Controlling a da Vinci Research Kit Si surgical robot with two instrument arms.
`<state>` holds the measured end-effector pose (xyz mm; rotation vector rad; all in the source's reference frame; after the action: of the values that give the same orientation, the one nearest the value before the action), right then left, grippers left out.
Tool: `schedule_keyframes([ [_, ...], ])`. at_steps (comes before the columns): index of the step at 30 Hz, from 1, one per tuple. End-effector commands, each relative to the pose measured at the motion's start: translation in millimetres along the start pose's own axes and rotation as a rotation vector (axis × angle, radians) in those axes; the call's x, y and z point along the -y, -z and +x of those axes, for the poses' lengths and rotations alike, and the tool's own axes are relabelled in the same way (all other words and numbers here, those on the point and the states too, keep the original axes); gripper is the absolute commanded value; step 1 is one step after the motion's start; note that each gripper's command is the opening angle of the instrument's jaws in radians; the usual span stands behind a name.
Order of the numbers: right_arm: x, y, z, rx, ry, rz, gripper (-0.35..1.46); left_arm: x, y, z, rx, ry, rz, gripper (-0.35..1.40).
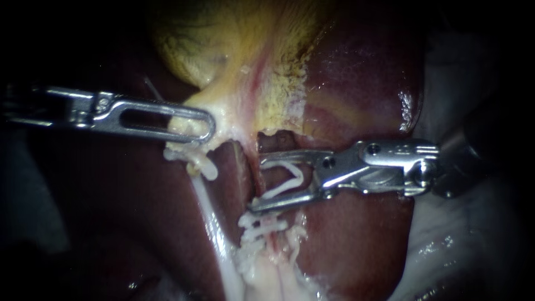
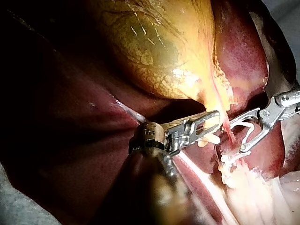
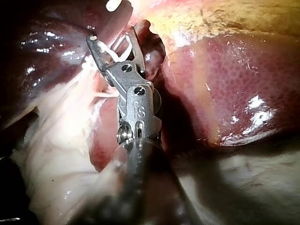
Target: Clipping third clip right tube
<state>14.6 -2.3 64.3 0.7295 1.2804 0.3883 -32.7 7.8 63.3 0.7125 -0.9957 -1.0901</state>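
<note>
My right instrument comes in from the right, its jaws spread around a white V-shaped clip whose legs lie along both jaws. The jaw mouth straddles the line of the right tube, a pinkish strand running down from the gallbladder neck. Just below the lower jaw, white clips sit on that tube. My left instrument is shut on pale tissue at the neck of the yellow gallbladder. The right wrist view shows the clip between the spread jaws.
The left tube, white and glossy, runs downward beside the right one, with a white clip near its top. Dark red liver surrounds both tubes. Pale cloth lies at the right.
</note>
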Motion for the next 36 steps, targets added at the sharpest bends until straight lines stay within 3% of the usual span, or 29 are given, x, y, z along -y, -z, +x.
schedule_keyframes([
  [1,0.0,-0.2,0.1,-0.008,-0.005,0.006,0.47,-0.1,0.0,0.0,0.000,0.000,0.000,-0.35],
  [13,0.0,-2.9,0.7,-0.079,-0.070,0.066,0.45,-0.2,0.0,-0.1,-0.001,-0.001,0.001,-0.35],
  [36,-1.3,-3.1,-1.6,-0.073,-0.092,0.066,0.45,-0.1,1.5,-0.3,-0.003,0.001,0.003,-0.35],
])
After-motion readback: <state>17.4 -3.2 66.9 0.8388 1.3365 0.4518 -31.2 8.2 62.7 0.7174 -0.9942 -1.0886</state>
